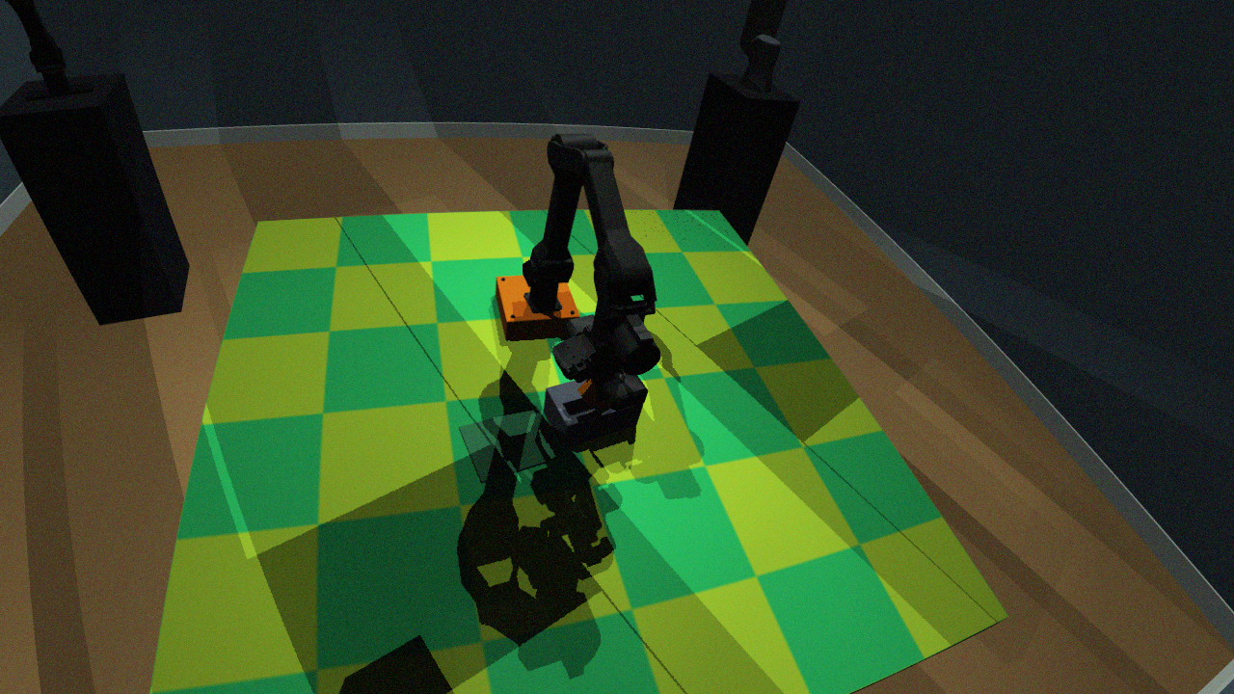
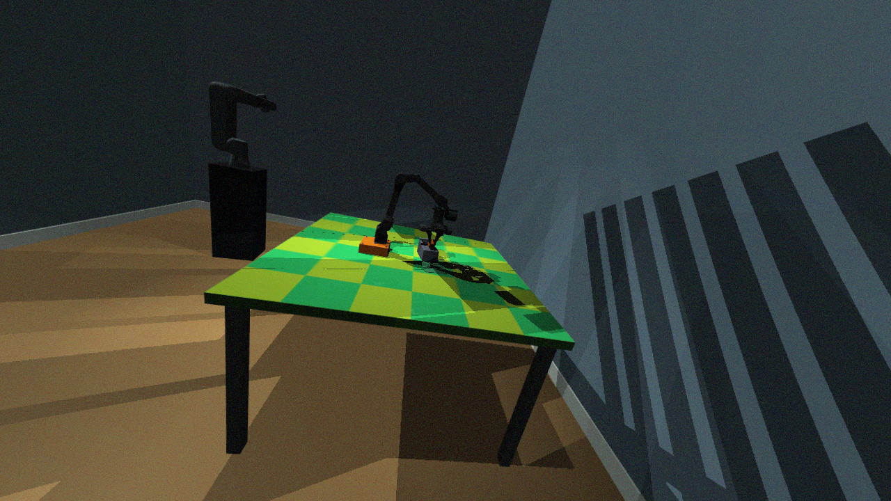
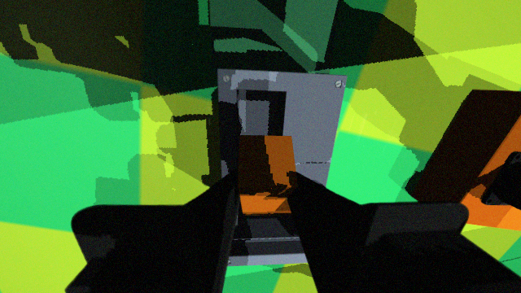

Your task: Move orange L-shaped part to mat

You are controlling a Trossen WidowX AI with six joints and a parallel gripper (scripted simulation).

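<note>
black gripper [image 3: 264, 191] clamps blocky orange part [image 3: 266, 171]; flat matte grey tray [image 3: 313, 122] beneath

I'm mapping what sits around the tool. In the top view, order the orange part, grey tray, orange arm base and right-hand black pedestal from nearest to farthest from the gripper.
1. Orange part, pinched in the gripper.
2. Grey tray, directly beneath.
3. Orange arm base, behind, to the left.
4. Black pedestal, far back, right.

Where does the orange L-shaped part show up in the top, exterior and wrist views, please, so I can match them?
Top: orange L-shaped part is a sliver under the wrist, above the grey tray, at centre.
Exterior: too small to make out; only the tray shows, mid-table.
Wrist: centre, pinched by the gripper, its raised end over the pocket.
Shared landmark: the arm's orange base.
</note>
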